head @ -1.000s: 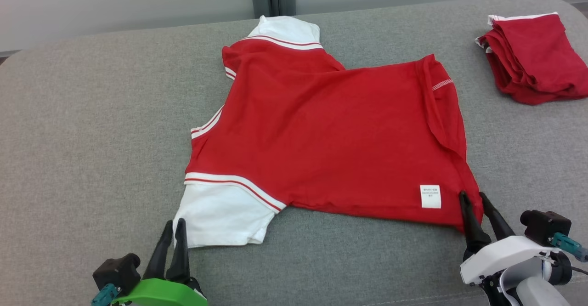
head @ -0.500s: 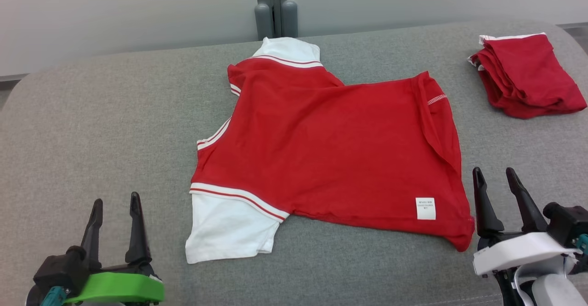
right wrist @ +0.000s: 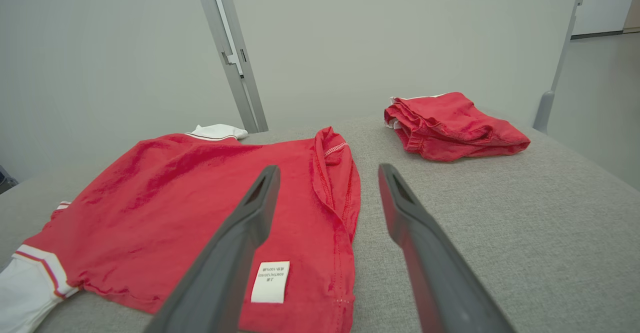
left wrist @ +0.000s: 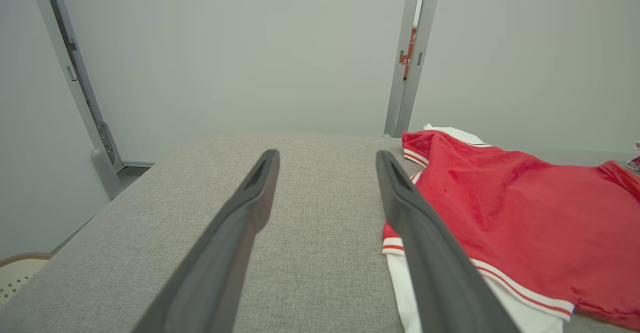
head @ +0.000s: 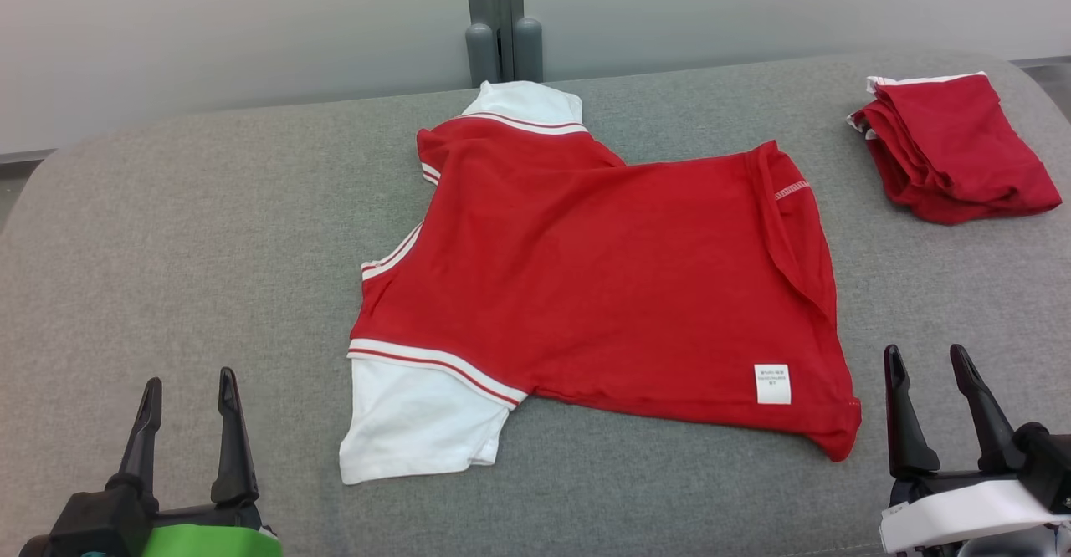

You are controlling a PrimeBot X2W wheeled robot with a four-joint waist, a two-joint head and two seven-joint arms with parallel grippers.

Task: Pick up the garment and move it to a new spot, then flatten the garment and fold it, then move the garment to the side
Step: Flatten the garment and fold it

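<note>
The garment, a red T-shirt with white sleeves and red-striped white trim, lies spread inside out on the grey cushion, a white label near its near right corner; its right hem is folded over. It also lies right of my fingers in the left wrist view and left of them in the right wrist view. My left gripper hangs open at the lower left, apart from the near white sleeve. Open too, my right gripper is at the lower right, just right of the shirt's corner, holding nothing.
A second red garment sits folded in a pile at the far right of the cushion; the right wrist view has it at the back. A grey post stands behind the cushion against the pale wall.
Both grippers let go of the shirt, opened and drew back toward me and outward. The camera tilted, so the whole picture has shifted down; the shirt lies where it was.
</note>
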